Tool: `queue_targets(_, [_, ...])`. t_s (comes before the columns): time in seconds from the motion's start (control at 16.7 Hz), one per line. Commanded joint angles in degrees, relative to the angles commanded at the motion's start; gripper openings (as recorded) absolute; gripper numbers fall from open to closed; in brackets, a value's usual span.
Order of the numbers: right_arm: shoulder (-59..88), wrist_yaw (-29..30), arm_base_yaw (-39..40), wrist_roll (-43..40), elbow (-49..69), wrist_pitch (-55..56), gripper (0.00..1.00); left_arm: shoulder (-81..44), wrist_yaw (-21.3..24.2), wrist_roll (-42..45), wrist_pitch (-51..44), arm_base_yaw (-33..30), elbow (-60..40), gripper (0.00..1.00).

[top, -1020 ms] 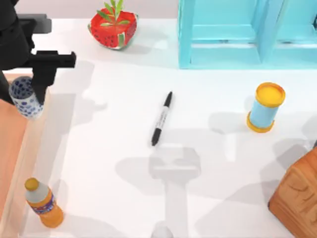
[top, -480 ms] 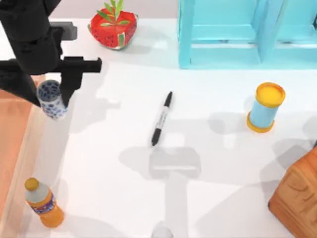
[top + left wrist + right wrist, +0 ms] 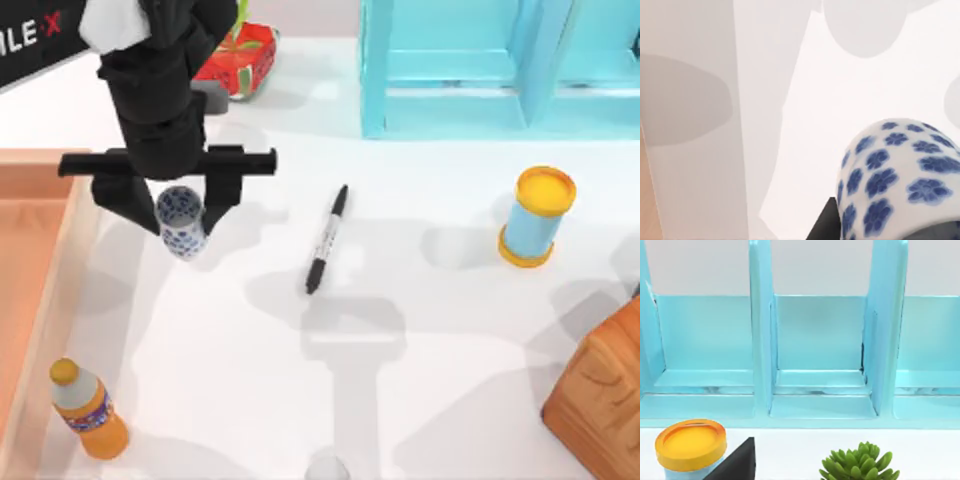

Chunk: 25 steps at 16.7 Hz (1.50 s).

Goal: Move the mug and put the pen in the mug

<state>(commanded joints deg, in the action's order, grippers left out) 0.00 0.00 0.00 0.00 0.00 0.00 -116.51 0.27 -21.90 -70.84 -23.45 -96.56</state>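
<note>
The left end effector [image 3: 182,205] is clamped on the mug [image 3: 182,222], holding it over the white table [image 3: 420,330] a little left of the pen [image 3: 327,240]; whether the mug hangs clear of the surface is hard to judge from above. The pen lies flat and untouched near the middle, so moving the mug looks under way while setting it down and putting the pen in are left.
</note>
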Motion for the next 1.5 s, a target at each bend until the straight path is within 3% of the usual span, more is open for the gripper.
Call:
queue_targets(0.72, [0.00,0.00,0.00,0.00,0.00,0.00,1.00,-1.90,0.01,0.13,9.45,0.10,7.56,0.00])
queue_targets(1.5, [0.00,0.00,0.00,0.00,0.00,0.00,1.00,-1.90,0.01,0.13,9.45,0.10,7.56,0.98])
